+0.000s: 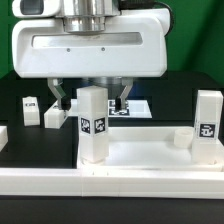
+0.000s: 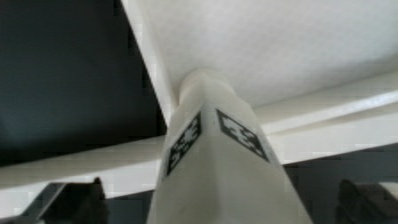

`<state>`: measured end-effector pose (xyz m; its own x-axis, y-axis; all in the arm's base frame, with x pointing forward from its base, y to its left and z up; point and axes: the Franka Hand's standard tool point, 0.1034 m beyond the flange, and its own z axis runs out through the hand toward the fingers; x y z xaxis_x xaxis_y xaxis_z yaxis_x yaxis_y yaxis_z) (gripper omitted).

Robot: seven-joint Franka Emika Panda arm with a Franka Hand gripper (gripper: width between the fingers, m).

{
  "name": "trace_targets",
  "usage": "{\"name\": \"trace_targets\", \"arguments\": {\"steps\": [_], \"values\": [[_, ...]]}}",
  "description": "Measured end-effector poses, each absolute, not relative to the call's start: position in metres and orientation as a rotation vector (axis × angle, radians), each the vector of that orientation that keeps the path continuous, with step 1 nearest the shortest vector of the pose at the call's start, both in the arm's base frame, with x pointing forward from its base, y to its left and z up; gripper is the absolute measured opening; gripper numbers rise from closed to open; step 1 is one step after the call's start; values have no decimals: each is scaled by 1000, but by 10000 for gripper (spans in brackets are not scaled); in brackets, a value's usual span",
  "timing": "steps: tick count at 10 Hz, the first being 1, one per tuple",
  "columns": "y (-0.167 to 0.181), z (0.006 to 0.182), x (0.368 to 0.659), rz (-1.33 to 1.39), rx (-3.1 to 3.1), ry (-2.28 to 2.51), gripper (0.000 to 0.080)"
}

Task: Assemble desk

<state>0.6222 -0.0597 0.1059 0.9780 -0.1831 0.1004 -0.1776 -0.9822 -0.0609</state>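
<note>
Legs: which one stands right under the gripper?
The tall leg in the middle of the exterior view: it alone stands between the jaws of the open gripper.

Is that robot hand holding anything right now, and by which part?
Nothing is held. The hand is open, its fingers apart from both sides of the upright white plastic block leg with black-and-white square tags.
</note>
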Motion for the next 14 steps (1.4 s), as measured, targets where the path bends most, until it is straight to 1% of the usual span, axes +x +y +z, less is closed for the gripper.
{"name": "trace_targets", "arguments": {"steps": [5,8,10,11,12,13,14], "values": [[-55,107,622,-172,-3104,-401,649],[-58,104,619,-164,-3054,-782,649],[-60,105,620,-162,-3019,-937,649],[-60,105,620,-161,-3018,-942,539],[-60,104,620,-160,-3019,-941,539],[-60,104,619,-160,-3019,-941,403],[-60,104,619,-158,-3018,-940,289]]}}
